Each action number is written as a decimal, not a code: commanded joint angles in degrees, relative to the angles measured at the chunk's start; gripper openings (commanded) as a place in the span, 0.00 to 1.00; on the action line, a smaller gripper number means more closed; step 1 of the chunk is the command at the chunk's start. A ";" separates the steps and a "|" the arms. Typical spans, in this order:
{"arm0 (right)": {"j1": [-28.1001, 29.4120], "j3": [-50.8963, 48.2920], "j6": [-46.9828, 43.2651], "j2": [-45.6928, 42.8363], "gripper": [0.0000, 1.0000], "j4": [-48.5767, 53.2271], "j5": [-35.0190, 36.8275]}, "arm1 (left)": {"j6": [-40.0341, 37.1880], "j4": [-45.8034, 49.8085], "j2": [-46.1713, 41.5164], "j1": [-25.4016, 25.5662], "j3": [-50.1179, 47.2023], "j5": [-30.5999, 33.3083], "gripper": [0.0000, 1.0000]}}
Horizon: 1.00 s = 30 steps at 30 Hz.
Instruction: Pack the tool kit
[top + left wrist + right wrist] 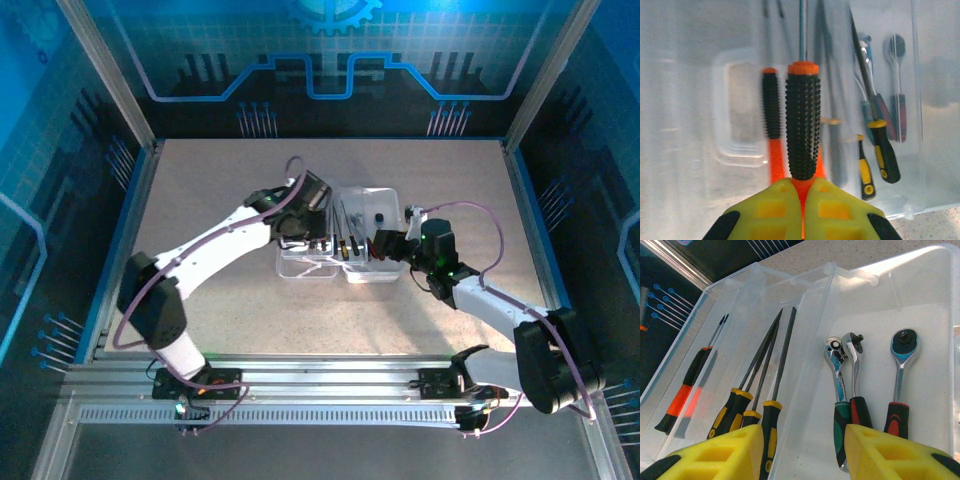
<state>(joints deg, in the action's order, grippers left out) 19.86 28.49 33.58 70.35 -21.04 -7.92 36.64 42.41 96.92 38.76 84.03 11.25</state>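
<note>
The speckled tabletop (220, 300) carries everything. Over it the white left arm (215, 240) reaches in from the near left corner and the right arm (490, 300) from the near right corner, and both meet at the case.

The clear plastic case (390, 198) lies open about the middle of the tabletop, a little toward the right edge, with its two halves flat side by side. In the left wrist view a moulded handle recess (740, 117) shows in the clear plastic.

The left gripper (318, 238) sits over the case's left half. Its yellow fingers (775, 205) are pressed together on the orange tail of a screwdriver (802, 125) with a studded black grip, its shaft pointing away across the case. A blurred likeness stands just left of that handle; I cannot tell whether it is a second tool or a reflection.

The right gripper (802, 432) hangs at the case's right side with its fingers partly apart and nothing between them, above the handle ends of the tools.

In one half lie four slim files (771, 412) with yellow-and-black handles, and beside them an orange-and-black screwdriver against the outer wall. In the other half lie three ratchets (856, 370), heads away from the camera, with green, red and red-and-black handles.
</note>
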 commanded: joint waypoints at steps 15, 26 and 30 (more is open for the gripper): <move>0.01 0.42 -0.78 -1.33 0.47 -0.25 0.99 | 2.95 -0.02 7.32 1.19 6.38 -1.72 0.13; 0.01 0.36 -0.89 -1.88 0.47 0.12 1.25 | 0.44 2.58 3.02 1.08 6.93 0.43 0.40; -0.04 0.42 -1.06 -2.15 0.47 0.71 2.07 | -2.37 3.20 -2.02 -0.52 5.83 3.71 0.48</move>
<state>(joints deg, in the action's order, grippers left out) 19.86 28.49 33.39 69.32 -20.95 -7.40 37.08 43.75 100.88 39.51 88.75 11.84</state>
